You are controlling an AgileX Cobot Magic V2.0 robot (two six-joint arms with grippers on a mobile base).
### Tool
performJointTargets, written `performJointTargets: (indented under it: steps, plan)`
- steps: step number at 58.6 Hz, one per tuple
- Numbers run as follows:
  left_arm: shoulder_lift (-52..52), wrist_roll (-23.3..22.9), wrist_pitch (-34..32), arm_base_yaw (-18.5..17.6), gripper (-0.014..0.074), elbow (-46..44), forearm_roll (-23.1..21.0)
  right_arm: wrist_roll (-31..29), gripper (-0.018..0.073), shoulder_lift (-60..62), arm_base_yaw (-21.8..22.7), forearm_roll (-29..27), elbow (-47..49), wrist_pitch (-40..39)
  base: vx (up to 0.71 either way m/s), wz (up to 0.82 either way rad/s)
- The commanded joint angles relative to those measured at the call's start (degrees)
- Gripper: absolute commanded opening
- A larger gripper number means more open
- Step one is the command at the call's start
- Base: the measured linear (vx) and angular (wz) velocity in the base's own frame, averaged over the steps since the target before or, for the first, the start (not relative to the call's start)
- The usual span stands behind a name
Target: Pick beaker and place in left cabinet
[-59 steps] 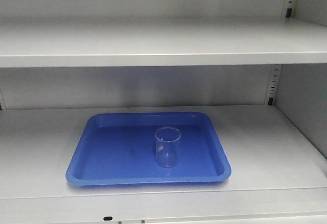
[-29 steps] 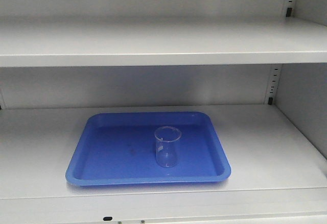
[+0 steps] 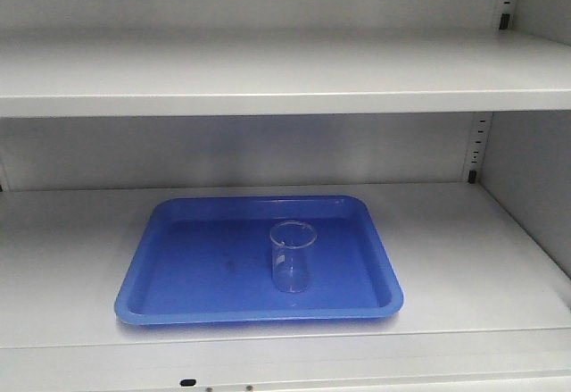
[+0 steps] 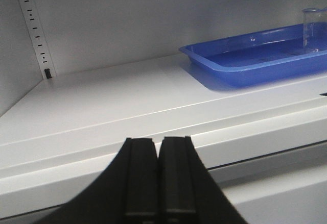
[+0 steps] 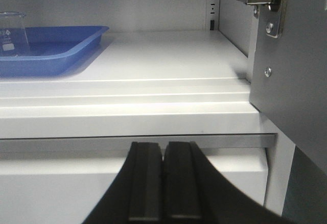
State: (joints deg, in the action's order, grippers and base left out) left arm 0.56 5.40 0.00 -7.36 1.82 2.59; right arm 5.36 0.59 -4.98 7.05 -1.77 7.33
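Clear glass beaker (image 3: 293, 267) is standing upright in the blue tray (image 3: 178, 276) on the left cabinet (image 3: 464, 258) shelf; the job is looking done, both pincers (image 4: 158, 147) (image 5: 163, 152) sitting closed and empty outside.

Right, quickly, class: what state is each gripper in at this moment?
Left gripper: closed, holding nothing, in front of the shelf edge.
Right gripper: closed, holding nothing, below the shelf edge.
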Motion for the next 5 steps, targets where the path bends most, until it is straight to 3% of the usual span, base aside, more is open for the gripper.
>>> performJointTargets:
  steps: [1,5]
  plan:
    - [1.06,-0.15,-4.28,-0.03,0.0001,0.9,-0.18,-0.35,-0.0006,0.91,0.21,0.34,-0.33,-5.13,0.0,0.0]
    - [1.06,-0.15,-4.28,-0.03,0.0001,0.9,-0.18,-0.35,-0.0006,0.91,0.21,0.34,-0.33,-5.13,0.0,0.0]
